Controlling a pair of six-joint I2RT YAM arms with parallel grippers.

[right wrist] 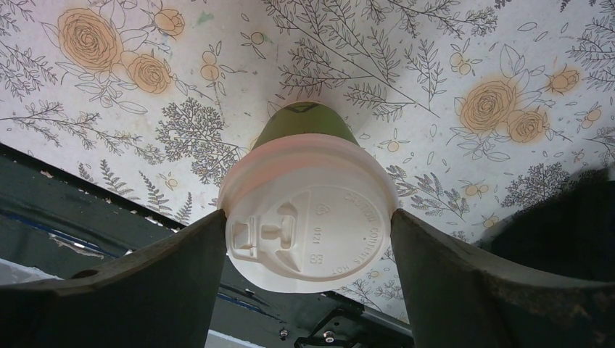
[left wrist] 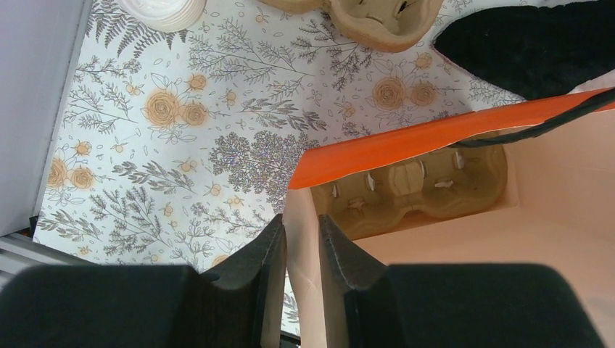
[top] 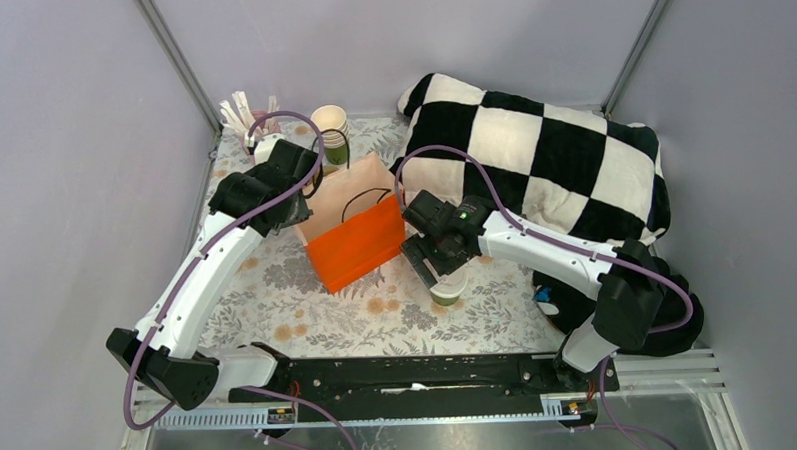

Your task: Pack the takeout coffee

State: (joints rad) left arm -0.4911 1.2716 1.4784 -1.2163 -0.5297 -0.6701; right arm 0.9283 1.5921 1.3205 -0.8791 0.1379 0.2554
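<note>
The takeout coffee (top: 447,288), a green cup with a white lid, stands on the floral table just right of the orange paper bag (top: 355,242). My right gripper (top: 438,269) is over it. In the right wrist view its two fingers (right wrist: 181,268) press the lid's rim on both sides of the cup (right wrist: 312,210); the gripper's middle (right wrist: 310,217) is on the lid. My left gripper (top: 303,193) is at the bag's far left corner, part open around the bag's wall (left wrist: 302,235). A cardboard cup carrier (left wrist: 413,188) lies in the bag's bottom.
A stack of lidless cups (top: 331,122) and stirrers (top: 242,112) stand behind the bag. A checkered pillow (top: 542,155) fills the back right. A second cardboard carrier (left wrist: 384,18) and a white lid (left wrist: 163,11) lie on the table.
</note>
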